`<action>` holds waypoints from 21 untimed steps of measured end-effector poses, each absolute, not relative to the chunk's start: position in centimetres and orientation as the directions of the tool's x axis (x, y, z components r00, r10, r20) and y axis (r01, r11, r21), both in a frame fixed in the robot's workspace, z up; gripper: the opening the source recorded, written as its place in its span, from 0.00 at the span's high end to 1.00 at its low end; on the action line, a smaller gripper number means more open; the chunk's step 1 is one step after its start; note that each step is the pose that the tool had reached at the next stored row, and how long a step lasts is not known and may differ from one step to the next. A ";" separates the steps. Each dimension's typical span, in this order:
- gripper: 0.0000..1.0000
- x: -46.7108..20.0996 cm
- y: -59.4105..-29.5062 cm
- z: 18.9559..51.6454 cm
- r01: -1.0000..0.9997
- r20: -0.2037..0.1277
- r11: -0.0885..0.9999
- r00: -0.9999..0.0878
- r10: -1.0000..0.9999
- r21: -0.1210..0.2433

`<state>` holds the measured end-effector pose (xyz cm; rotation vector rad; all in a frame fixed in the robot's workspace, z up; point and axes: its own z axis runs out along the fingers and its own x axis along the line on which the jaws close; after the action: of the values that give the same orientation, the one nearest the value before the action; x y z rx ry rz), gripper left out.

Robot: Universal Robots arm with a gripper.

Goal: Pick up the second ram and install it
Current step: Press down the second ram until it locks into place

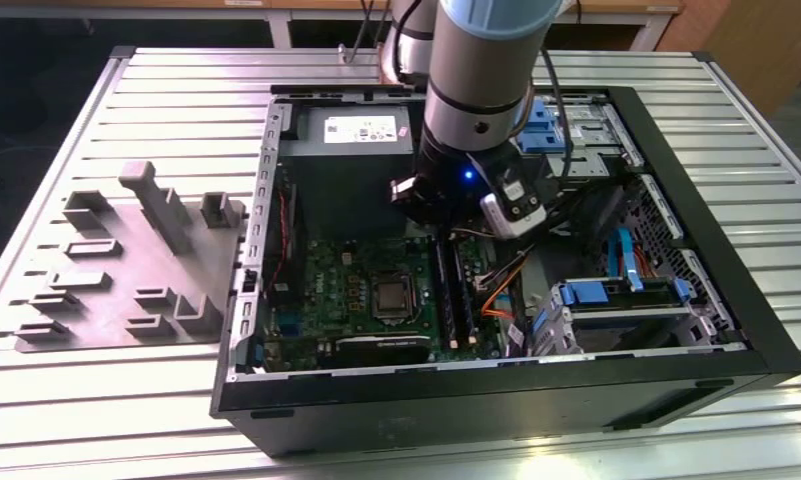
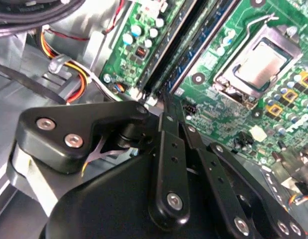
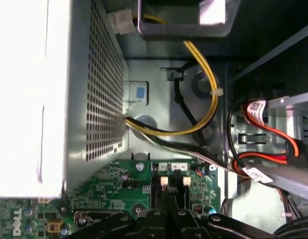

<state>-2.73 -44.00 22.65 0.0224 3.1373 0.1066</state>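
Exterior view: inside the open computer case (image 1: 760, 340), the robot arm's gripper (image 1: 456, 232) hangs over the green motherboard (image 1: 360, 300), directly above the far end of the memory slots. The second ram (image 1: 454, 295) stands seated there, long axis running toward the case's near edge. Second wrist view: fingers (image 2: 170, 129) closed together, empty.

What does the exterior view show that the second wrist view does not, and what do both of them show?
The exterior view alone takes in the whole open computer case, the grey fixture tray on the slatted table, and the grey power supply. The second wrist view alone shows the gripper linkage close up, fingers together, by the end of the RAM slots. Both show the green motherboard and its CPU socket.
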 end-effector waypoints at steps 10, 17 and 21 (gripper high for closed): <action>0.90 -2.7 -46.3 22.7 0.014 -0.002 0.998 -1.000 0.014 0.068; 0.90 -2.7 -48.6 22.7 0.014 -0.002 0.998 -1.000 0.014 0.068; 0.90 -2.7 -50.1 22.7 0.014 -0.002 0.998 -1.000 0.014 0.068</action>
<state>-2.73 -50.09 22.65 0.0225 3.1372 0.1071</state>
